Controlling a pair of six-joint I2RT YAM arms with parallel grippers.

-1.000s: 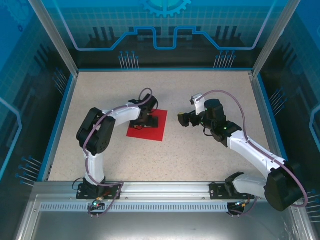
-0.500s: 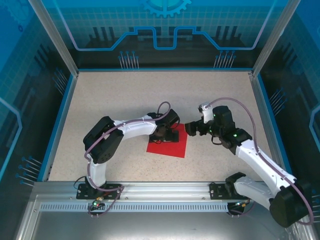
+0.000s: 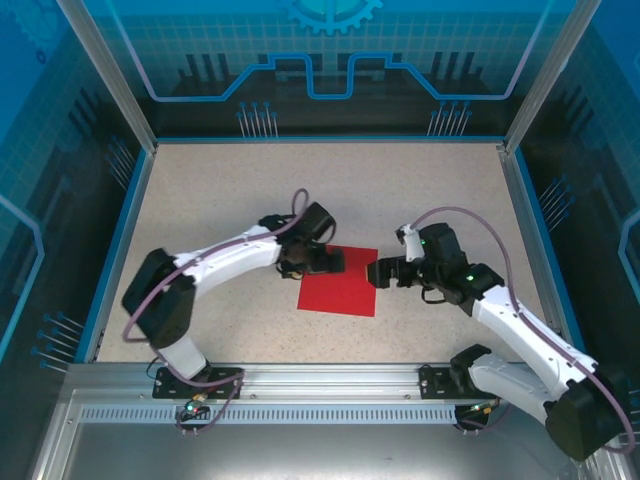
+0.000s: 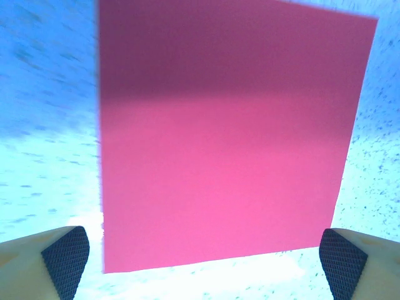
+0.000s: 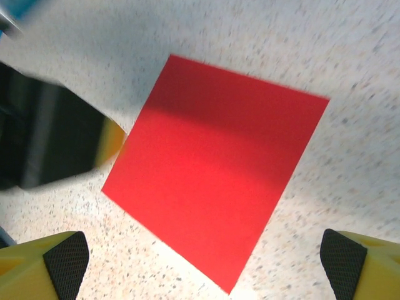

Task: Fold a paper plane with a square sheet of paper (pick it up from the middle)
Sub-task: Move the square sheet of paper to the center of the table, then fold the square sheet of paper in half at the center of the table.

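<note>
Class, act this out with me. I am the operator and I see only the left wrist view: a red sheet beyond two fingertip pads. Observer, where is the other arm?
Observer: From above, the right gripper sits at the right edge of the square sheet of paper, jaws open.
Operator: Is any corner folded?
Observer: No. The right wrist view shows all four corners flat, with no crease.
Operator: Where is my gripper over the sheet?
Observer: From above, the left gripper is at the sheet's far edge, not over its middle.
</note>
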